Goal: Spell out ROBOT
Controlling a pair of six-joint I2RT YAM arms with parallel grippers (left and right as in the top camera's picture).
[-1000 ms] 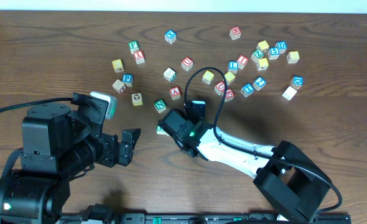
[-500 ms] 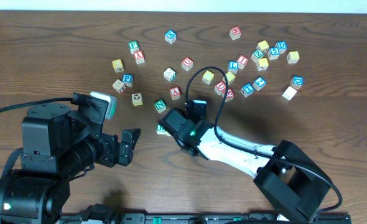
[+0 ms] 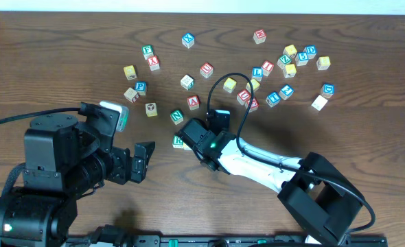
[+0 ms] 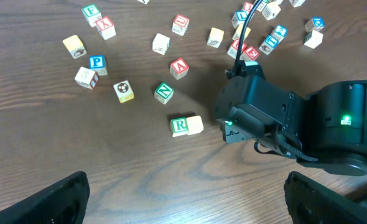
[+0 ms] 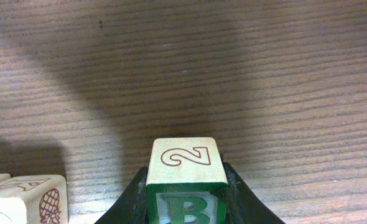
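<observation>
Right wrist: right fingers (image 5: pixel 241 202) clamp the B cube (image 5: pixel 185 180); lower it squarely, a gap away from the yellow cube (image 4: pixel 195 125) at its three o'clock face, beside the R cube (image 4: pixel 180 126); left fingers (image 4: pixel 54 202) gape empty

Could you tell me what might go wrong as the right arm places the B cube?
1. The right gripper holds the B cube close to another cube; lowering it may knock that one.
2. The R cube and the pale cube touching it lie beside the arm; a nudge could skew the row.
</observation>
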